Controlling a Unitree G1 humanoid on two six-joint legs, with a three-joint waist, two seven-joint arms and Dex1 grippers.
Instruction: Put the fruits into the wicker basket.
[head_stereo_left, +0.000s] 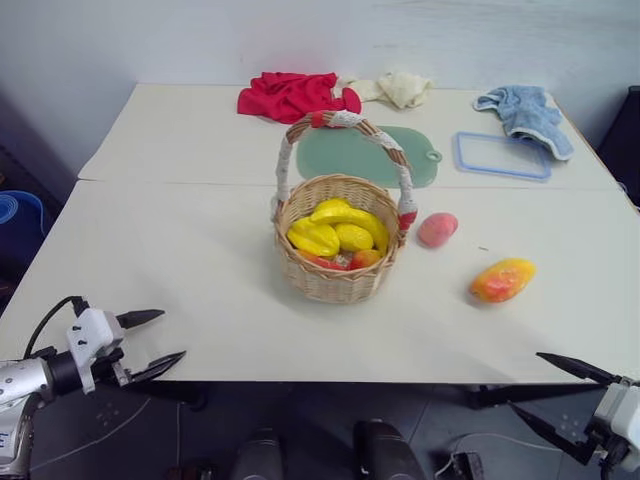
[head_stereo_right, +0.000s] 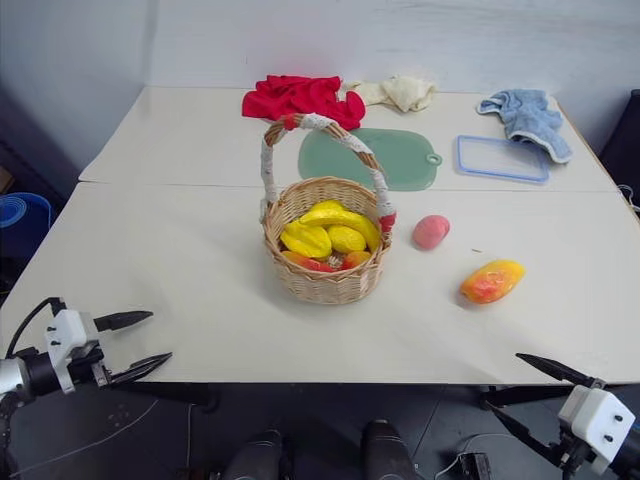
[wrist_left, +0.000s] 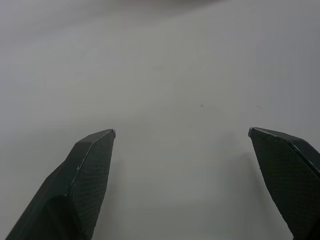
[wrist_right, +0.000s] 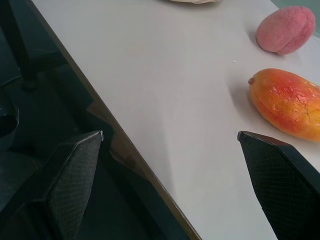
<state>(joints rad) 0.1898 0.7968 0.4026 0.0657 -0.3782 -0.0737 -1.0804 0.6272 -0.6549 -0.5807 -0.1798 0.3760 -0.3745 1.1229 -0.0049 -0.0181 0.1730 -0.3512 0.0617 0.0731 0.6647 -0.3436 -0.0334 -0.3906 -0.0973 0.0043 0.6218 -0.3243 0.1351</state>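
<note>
**Reaching for the mango: your right arm is the nearer one**

Looking across the white table (head_stereo_left: 200, 260), you have both fruits lying on its right half, outside the wicker basket (head_stereo_left: 340, 265). The mango-like fruit (head_stereo_left: 502, 280) sits nearer the front edge, ahead of and slightly left of your right gripper (head_stereo_left: 545, 385), which hangs off the table's near right corner with its fingers spread wide and nothing between them. The mango's long axis runs roughly left to right, tilted a little, so judge a grip across its short width. The pink peach-like fruit (head_stereo_left: 437, 229) lies farther back, just beside the basket's right wall but apart from it.

Your left gripper (head_stereo_left: 158, 342) is also released and empty, hovering at the near left edge, well apart from either fruit, with the basket between.

The mango is oval, orange-yellow with a red blush, smooth-looking. The peach is round, matte pink, slightly dimpled. The basket already carries yellow banana-like fruits (head_stereo_left: 335, 228), and its tall arched handle (head_stereo_left: 345, 125) spans it left to right, so you'll likely want to drop in from the front.
</note>
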